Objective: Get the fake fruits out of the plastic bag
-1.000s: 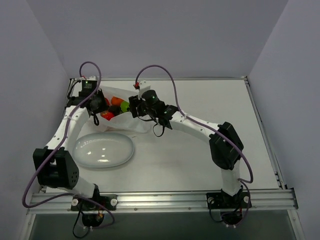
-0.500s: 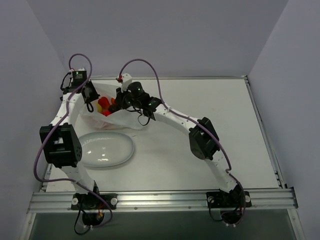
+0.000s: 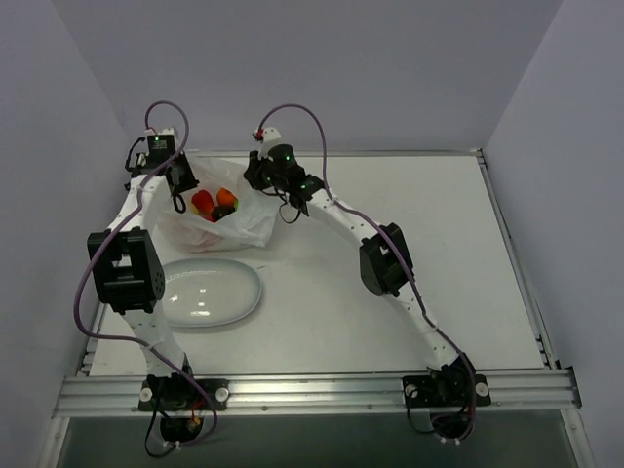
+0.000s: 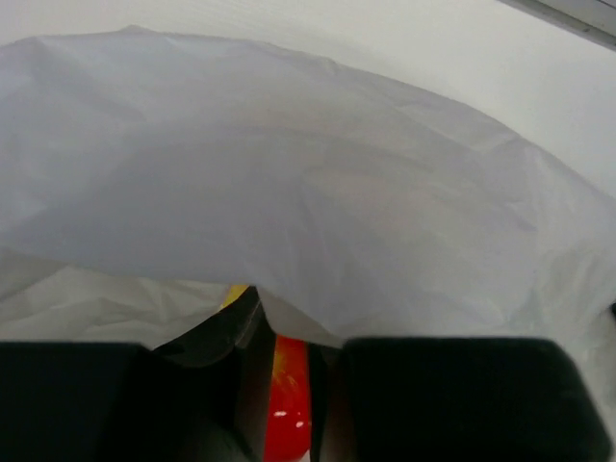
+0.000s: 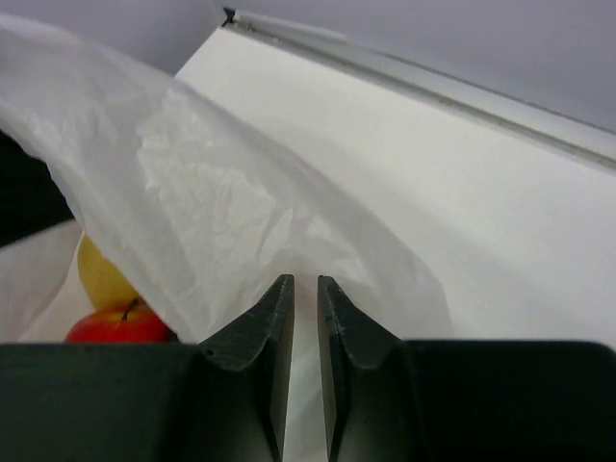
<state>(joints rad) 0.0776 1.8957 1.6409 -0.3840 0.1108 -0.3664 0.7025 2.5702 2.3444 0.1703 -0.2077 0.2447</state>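
Two edges of the plastic bag (image 3: 244,222) are being pinched near the desk's (image 3: 419,210) far-left corner by the closed left hand (image 3: 183,182) and closed right hand (image 3: 253,179); the fake fruits (image 3: 204,203) are being held inside it.

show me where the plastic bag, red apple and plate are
plastic bag (image 3: 249,224), top external view, right side wall
red apple (image 5: 115,329), right wrist view, top near stem
plate (image 3: 210,292), top external view, bare middle
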